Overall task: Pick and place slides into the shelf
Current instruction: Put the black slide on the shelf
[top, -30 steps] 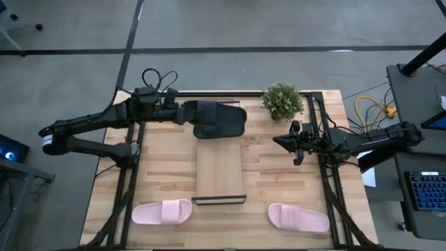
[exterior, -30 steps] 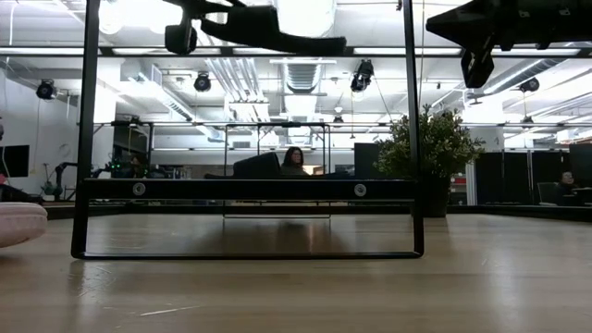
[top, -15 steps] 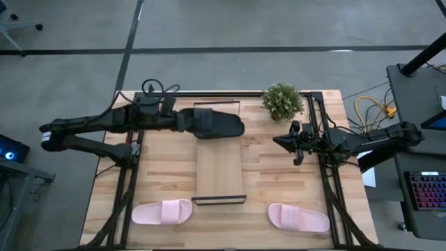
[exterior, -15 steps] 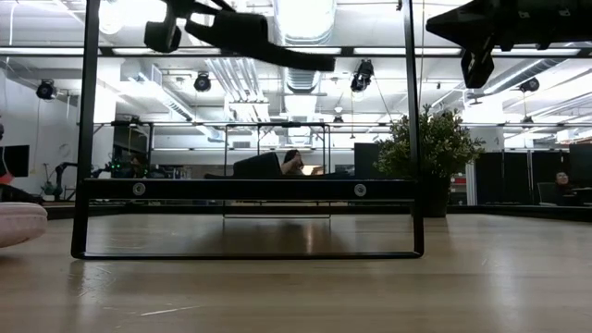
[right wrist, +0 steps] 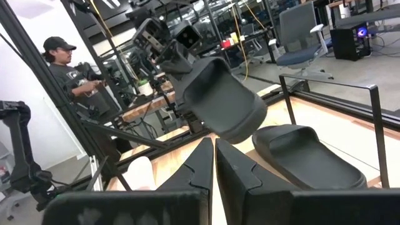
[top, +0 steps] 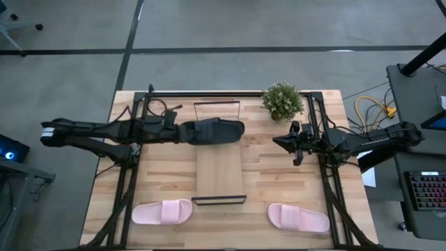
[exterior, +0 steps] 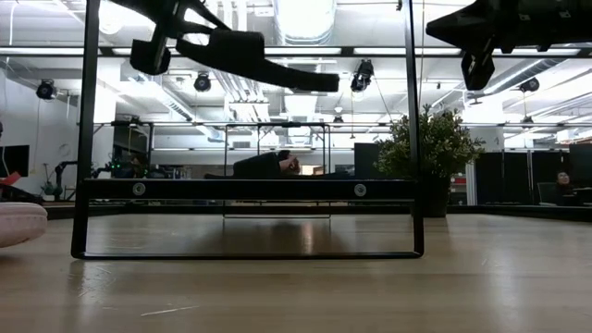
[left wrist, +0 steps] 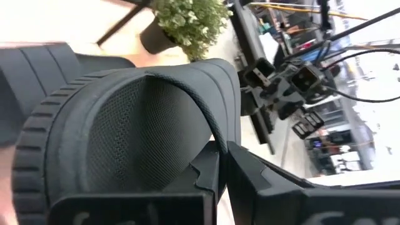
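Pale pink, two slides are lying along the near edge of the worktop [top: 167, 164]: one pink slide [top: 162, 211] near the left corner and the other pink slide [top: 298, 217] near the right corner, well apart, with the black end frame [top: 219, 200] of the shelf [top: 219, 169] standing between them. The light-wood shelf board is running from that frame toward the far edge, and nothing is resting on its nearer stretch. Farther back, the left claw [top: 180, 131] is pinching the strap end of a black slide [top: 212, 131], its fingers pressed tight on it, holding it in the air over the far end of the shelf. Below it, a second black slide [right wrist: 309, 156] is lying on the shelf's far end, as the right wrist view shows. To the right, the right claw [top: 277, 141] is hanging above the worktop with its fingers pressed together, gripping nothing. A small potted plant [top: 283, 102] is standing at the far edge beyond it.
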